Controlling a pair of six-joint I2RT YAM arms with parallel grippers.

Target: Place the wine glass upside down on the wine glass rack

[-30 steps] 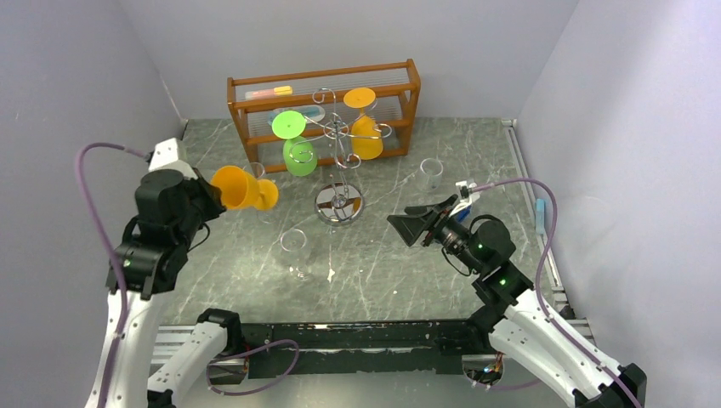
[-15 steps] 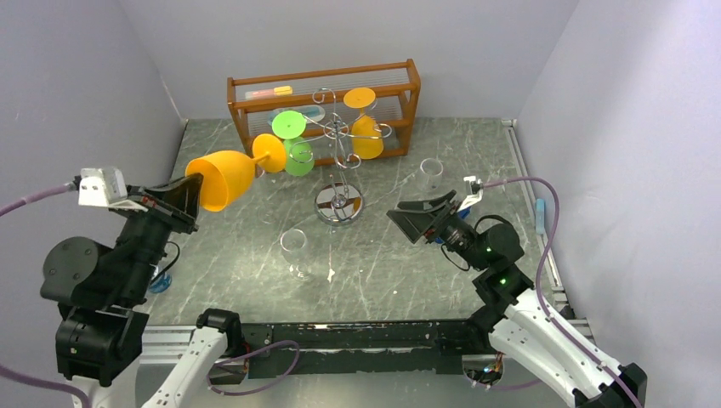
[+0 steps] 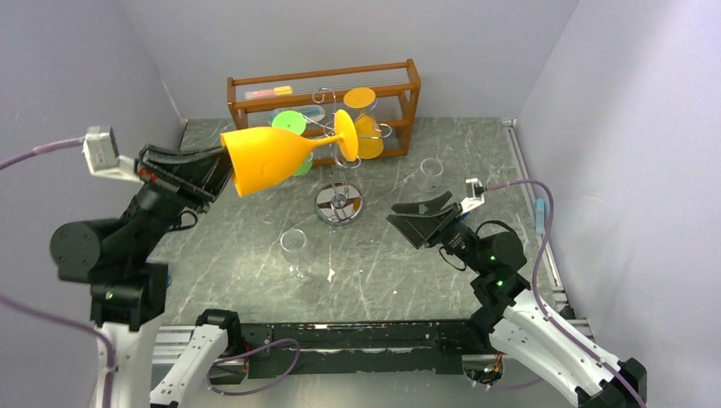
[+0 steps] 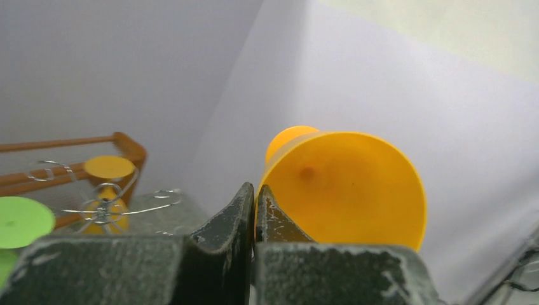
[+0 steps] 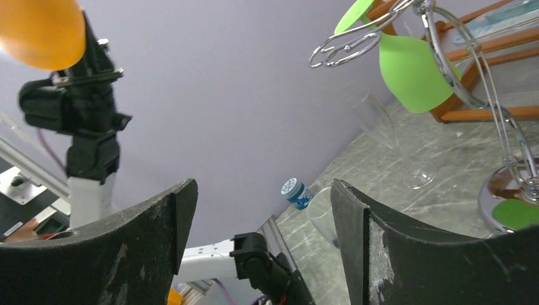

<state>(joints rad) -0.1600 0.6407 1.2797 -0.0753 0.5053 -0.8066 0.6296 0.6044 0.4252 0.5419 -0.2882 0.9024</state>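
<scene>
My left gripper [image 3: 223,163] is shut on the rim of an orange wine glass [image 3: 270,158]. The glass lies on its side in the air, its foot [image 3: 346,136] pointing right at the top of the wine glass rack [image 3: 339,202]. In the left wrist view the fingers [image 4: 235,210] pinch the glass wall [image 4: 346,184]. The silver rack [image 5: 471,82] carries a green glass [image 5: 410,70] and a second orange glass [image 3: 367,129], both hanging upside down. My right gripper [image 3: 421,219] stands open and empty to the right of the rack's base.
An orange-brown wooden shelf [image 3: 323,76] stands against the back wall behind the rack. Clear glasses stand on the table at the front left [image 3: 293,246] and the right [image 3: 431,172] of the rack. A small blue bottle [image 5: 295,190] lies near the left edge.
My left arm has raised the orange glass and swung it right, so its foot now reaches the rack's top. The right gripper has tilted slightly and opened a little wider.
</scene>
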